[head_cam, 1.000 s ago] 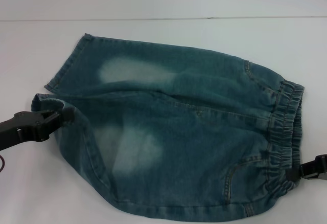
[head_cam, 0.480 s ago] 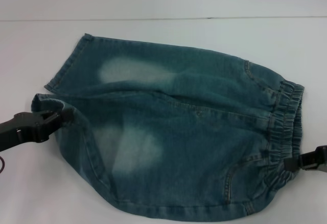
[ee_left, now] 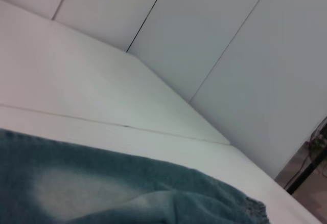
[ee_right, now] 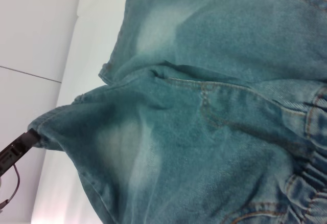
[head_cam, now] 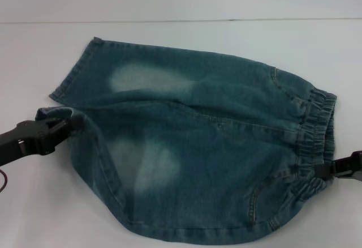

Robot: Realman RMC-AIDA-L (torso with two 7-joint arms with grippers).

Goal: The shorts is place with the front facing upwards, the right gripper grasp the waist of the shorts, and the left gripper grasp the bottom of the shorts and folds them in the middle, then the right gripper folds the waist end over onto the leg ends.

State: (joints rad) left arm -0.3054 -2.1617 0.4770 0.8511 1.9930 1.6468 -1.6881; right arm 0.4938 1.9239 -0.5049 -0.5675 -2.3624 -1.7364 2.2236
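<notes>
Since a second earlier, your right gripper [head_cam: 321, 172] lifted the shorts' [head_cam: 198, 146] waist [head_cam: 314, 140], clamped; left gripper [head_cam: 63, 128] pinched the near leg hem [head_cam: 56, 112].

White table [head_cam: 181, 38] apparently bears only shorts [head_cam: 198, 146].

Shorts [head_cam: 198, 152] spread across the table [head_cam: 181, 4], front up, far half flat, near half lifted at both ends. Waist [head_cam: 314, 146] off to the right, leg ends [head_cam: 68, 98] to the left, one leg far, one near. Left gripper [head_cam: 63, 128] at the left, clamped on the near leg's hem. Right gripper [head_cam: 323, 171] at the right edge, pinching the near end of the waist.
</notes>
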